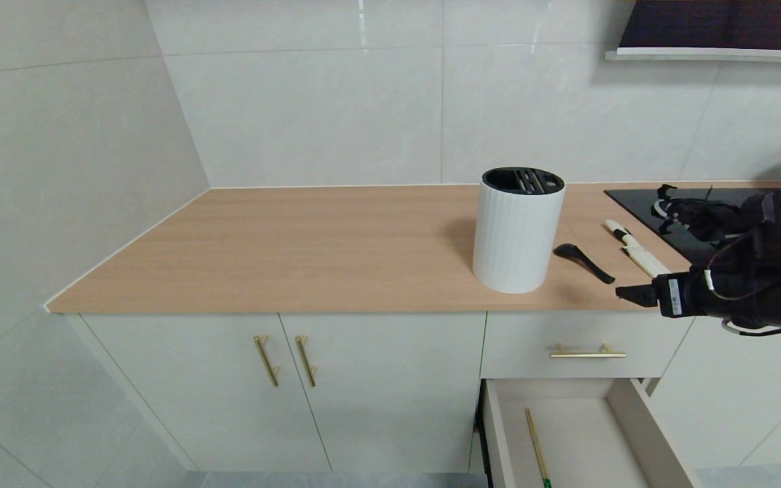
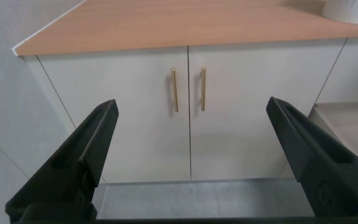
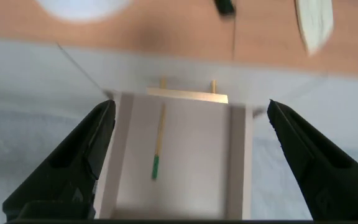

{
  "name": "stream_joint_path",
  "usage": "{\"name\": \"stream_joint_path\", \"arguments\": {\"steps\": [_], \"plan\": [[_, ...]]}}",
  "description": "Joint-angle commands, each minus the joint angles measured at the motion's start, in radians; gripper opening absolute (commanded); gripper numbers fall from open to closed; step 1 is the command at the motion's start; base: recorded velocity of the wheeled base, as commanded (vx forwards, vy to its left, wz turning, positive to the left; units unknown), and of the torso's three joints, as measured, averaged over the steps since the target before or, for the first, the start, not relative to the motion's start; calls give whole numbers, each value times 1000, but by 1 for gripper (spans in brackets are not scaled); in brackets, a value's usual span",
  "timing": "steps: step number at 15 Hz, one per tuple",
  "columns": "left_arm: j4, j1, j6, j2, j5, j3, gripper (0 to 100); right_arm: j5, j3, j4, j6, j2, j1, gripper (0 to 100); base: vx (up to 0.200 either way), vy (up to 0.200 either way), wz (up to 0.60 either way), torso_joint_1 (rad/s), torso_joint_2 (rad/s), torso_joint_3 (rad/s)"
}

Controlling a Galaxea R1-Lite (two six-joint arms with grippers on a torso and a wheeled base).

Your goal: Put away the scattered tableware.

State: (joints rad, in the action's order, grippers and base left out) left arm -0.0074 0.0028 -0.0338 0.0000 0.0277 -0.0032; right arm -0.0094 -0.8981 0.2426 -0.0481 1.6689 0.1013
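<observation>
The right pincer, wide and empty, hangs over the open drawer at the tabletop's front edge. The black spoon lies just beyond, handle slanting toward it, knife alongside; the left pincer, also wide, faces the left cabinet doors.

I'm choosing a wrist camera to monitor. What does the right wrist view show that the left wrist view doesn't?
Right wrist view: green-tipped chopsticks inside the open drawer, plus the black spoon's end and part of the knife on the counter. Left wrist view: two cabinet doors with gold handles. Both: that counter's edge, the white holder's base, and an open gripper in front, right gripper or left gripper respectively.
</observation>
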Motion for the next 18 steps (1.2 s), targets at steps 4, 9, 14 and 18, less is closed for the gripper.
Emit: {"name": "stream_joint_path", "arguments": {"steps": [4,9,14,18], "plan": [[0,0,0,0,0,0,100,226,-291,0,-139,298,-121,100,0,0,0,0,0,0],[0,0,0,0,0,0,100,227,-478,1,-156,465,-121,100,0,0,0,0,0,0],[0,0,0,0,0,0,100,233,-565,6,-157,557,-121,100,0,0,0,0,0,0],[0,0,0,0,0,0,100,235,-648,4,-154,641,-130,100,0,0,0,0,0,0]]}}
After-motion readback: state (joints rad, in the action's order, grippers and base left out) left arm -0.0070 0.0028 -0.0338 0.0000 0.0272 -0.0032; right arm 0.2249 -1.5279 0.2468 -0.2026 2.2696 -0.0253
